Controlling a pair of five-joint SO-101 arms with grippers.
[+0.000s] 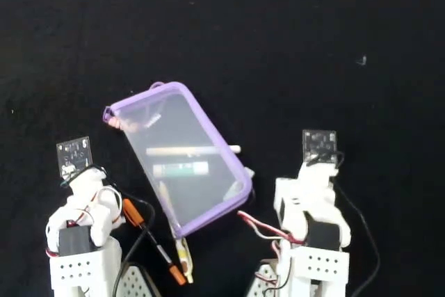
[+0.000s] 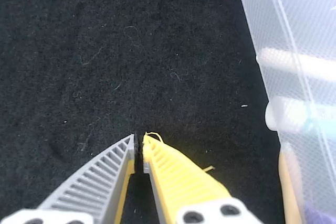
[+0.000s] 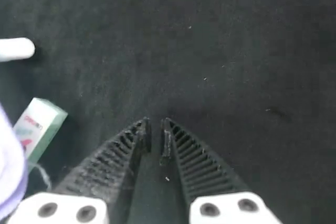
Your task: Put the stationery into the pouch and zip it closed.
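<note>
While both empty pincers, left point(image 2: 139, 145) and right point(image 3: 155, 135), sit clenched at the near edge, one purple-trimmed pouch point(image 1: 208, 123) lies between them. Through it show one white pen point(image 1: 191, 150), one tube point(image 1: 181, 169) and one pencil point(image 1: 165, 199). One orange pen point(image 1: 174, 270) lies outside, near left.

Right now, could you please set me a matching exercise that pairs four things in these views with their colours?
Things:
1. pouch
2. glue stick
3. left gripper
4. right gripper

Colours:
A. black
B. translucent with a purple zip edge
C. yellow and grey
D. white with a teal label

Pairs: 1-B, 2-D, 3-C, 4-A
</note>
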